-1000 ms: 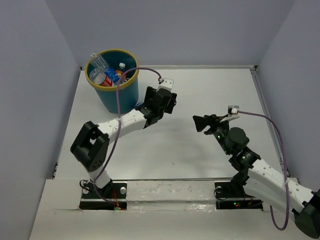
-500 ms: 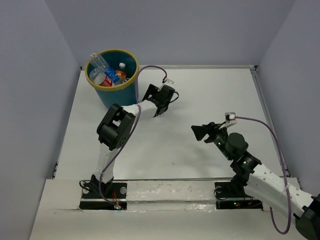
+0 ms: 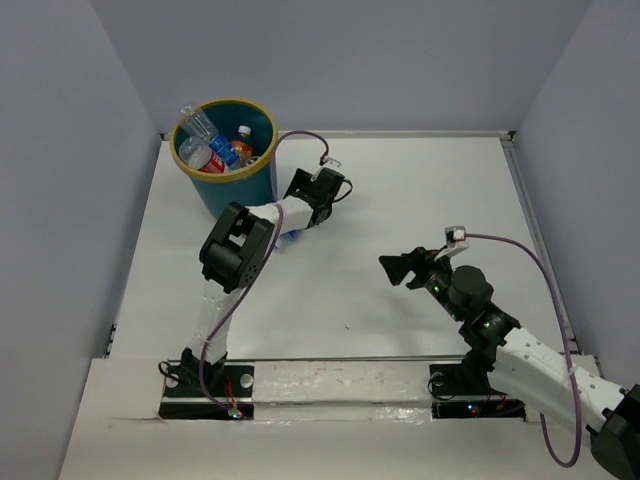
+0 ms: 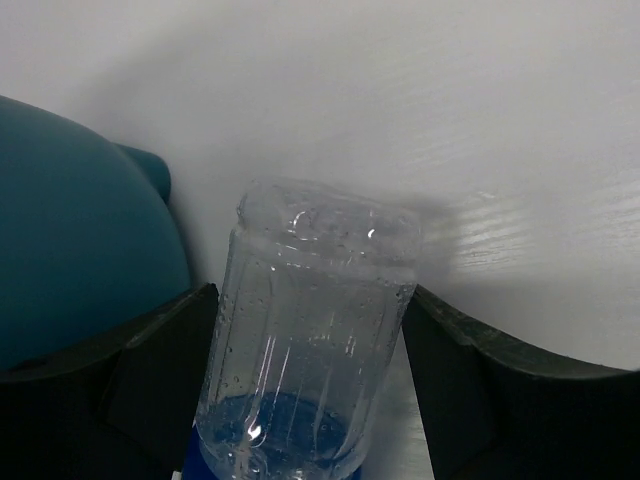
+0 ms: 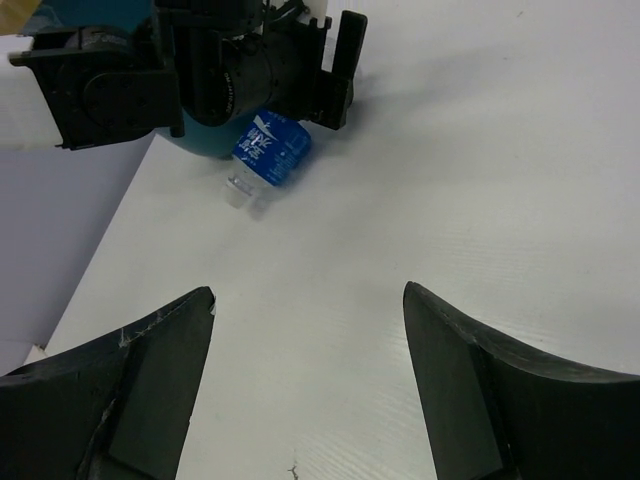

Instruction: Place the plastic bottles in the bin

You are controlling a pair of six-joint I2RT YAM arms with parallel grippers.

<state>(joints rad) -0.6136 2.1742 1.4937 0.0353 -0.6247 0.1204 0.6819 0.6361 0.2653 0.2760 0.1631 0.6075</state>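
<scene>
Left fingers point(image 4: 160, 390) spread around a clear bottle point(image 4: 310, 340), its near end cut off; right fingers point(image 5: 150, 380) apart, empty.

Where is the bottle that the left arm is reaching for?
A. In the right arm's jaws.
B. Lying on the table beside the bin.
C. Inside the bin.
B: the blue-labelled bottle lies on the table beside the bin, between the open jaws of the left gripper.
</scene>
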